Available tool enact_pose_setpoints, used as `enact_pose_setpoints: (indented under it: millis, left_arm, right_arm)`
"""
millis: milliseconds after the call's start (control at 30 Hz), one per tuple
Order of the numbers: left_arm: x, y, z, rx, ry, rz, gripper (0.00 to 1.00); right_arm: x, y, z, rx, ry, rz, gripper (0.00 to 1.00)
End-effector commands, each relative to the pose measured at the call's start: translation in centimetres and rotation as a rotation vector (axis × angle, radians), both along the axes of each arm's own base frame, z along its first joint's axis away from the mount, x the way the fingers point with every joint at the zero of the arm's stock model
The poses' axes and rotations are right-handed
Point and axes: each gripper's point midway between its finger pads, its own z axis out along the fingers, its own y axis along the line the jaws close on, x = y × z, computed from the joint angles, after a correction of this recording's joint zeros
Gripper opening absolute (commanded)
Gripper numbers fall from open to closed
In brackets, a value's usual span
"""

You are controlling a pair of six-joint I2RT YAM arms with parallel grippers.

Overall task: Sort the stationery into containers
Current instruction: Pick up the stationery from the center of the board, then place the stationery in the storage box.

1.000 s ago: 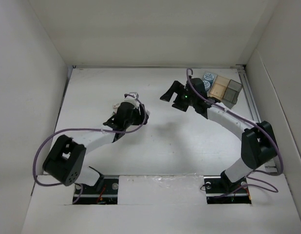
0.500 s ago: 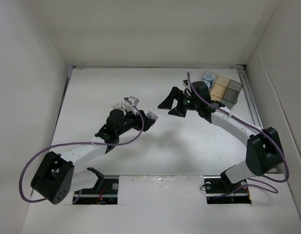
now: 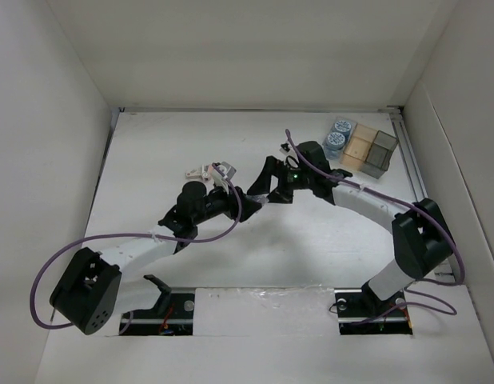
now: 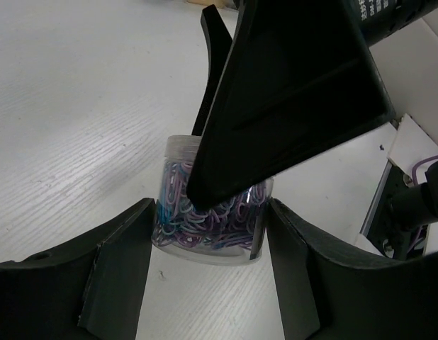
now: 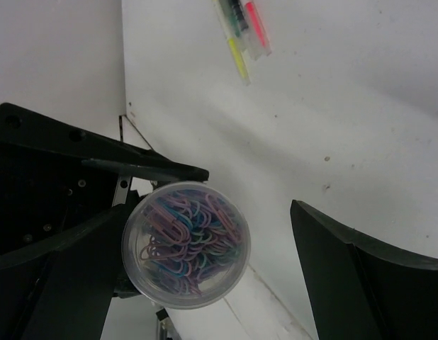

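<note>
Centrally, both arms outstretched, left gripper tight around the paper-clip cylinder, right gripper wide open over it

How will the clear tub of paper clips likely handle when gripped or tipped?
The clear tub of paper clips looks smooth and round, so it may slip when squeezed and would likely roll on its side. Packed with loose clips, it is probably heavy for its size, and its load may shift.

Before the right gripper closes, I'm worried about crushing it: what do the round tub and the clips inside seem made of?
Tub: likely clear, glossy plastic, since the contents show through its wall and top. Clips: probably thin wire with a coloured coating, judging by slim bent loops in purple, pink and blue; unconfirmed.
</note>
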Motion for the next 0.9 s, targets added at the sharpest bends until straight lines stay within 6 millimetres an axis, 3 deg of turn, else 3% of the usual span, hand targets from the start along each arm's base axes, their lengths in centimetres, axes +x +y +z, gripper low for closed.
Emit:
enact_pose_setpoints:
  millis: [0,233,600,733,800,867]
  left_arm:
    - [0.1,-0.7,3.0,-0.06,-0.104,-0.034,0.35]
    - [0.3,-0.6,3.0,-0.059,-0.105,-0.021,0.35]
    - [0.0,-0.7,3.0,-0.061,-0.103,-0.04,0.35]
    - [0.1,-0.8,2.7,-0.056,-0.096,-0.04,0.42]
    - [0.3,-0.7,2.7,-0.055,-0.096,-0.029,0.51]
    - [0.3,-0.7,2.7,-0.055,-0.097,-0.029,0.61]
  right_arm:
    - [0.0,1.6,2.0,0.044,-0.078,0.048,1.0]
    - [-0.2,1.8,2.4,0.045,-0.088,0.049,0.96]
    - [0.8,1.0,2.4,0.039,-0.098,0.001,0.59]
    - [1.0,0.8,3.7,0.059,-0.135,-0.022,0.45]
    - [1.1,0.4,4.6,0.073,-0.146,-0.037,0.42]
    - [1.5,-0.1,4.1,0.062,-0.14,-0.056,0.42]
